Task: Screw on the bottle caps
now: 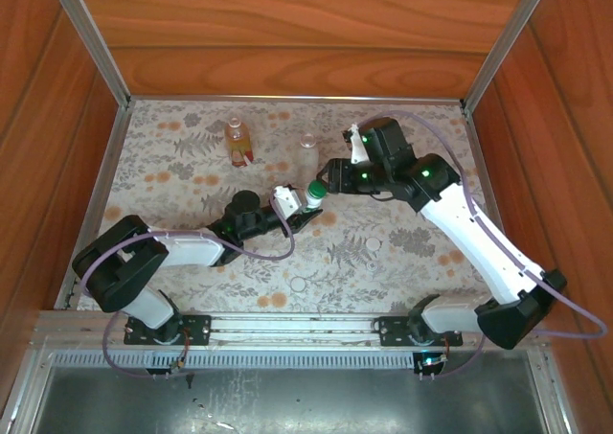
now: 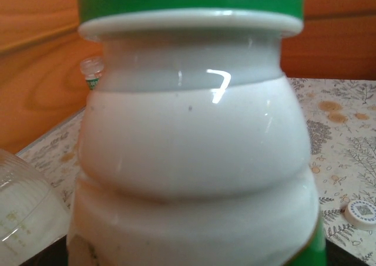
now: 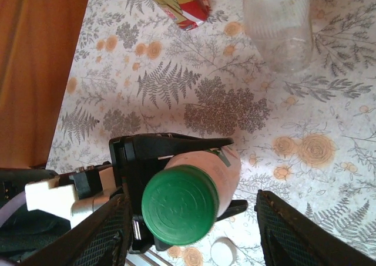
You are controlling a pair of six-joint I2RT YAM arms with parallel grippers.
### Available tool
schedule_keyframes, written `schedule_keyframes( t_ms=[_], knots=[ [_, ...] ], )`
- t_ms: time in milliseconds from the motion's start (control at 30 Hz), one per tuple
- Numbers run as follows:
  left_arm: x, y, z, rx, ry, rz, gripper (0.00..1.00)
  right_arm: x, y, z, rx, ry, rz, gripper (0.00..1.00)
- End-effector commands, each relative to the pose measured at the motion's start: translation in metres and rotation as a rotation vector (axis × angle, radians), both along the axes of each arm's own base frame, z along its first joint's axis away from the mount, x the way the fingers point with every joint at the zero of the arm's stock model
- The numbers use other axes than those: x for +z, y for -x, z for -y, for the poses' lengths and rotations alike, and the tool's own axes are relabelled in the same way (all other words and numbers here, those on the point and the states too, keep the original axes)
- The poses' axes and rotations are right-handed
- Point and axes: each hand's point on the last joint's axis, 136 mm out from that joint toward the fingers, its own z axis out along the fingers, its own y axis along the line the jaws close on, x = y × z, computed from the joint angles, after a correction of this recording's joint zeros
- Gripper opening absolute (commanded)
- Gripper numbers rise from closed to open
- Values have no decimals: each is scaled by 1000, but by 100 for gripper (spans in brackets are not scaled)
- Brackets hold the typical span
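Bottle (image 3: 228, 167), white glossy plastic, likely light and slippery; left hand (image 1: 299, 212) clamping its body, lower centre. Right hand (image 3: 197, 228) hanging open, straddling green cap (image 3: 180, 204); best gripping stiff rim.

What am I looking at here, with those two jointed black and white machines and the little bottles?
These are two robot arms, bolted side by side at the near edge of a table. One picture looks down from above and behind them. The other two come from small cameras on each wrist.

The left gripper is closed on a white plastic bottle that wears a dark green round cap. The right gripper stands open on either side of that cap, not touching it.

On the flowered tabletop stand an amber plastic bottle with a red label and a clear plastic bottle. A small white round cap lies loose nearer the arms.
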Motion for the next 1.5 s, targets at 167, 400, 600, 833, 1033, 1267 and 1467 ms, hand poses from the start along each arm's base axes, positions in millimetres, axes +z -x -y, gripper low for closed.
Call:
schedule_keyframes(
  t_ms=[167,400,600,833,1033,1267,1467],
  knots=[
    [8,-3,5,8,5,42,53,-16,3,-14,20,11,-96,61],
    [5,-5,5,15,1,29,53,-18,6,-20,60,4,-103,52],
    [6,-5,4,21,2,28,53,-23,10,-25,96,1,-126,56],
    [5,-4,3,19,0,25,53,-27,9,-24,120,26,-112,46],
    [7,4,2,-39,31,-37,53,-21,16,-28,289,48,8,27],
    [23,27,-3,-201,118,-172,53,-14,42,-40,605,9,133,21],
    [45,57,-8,-384,165,-244,53,-5,72,-41,913,-34,264,20]
  ],
)
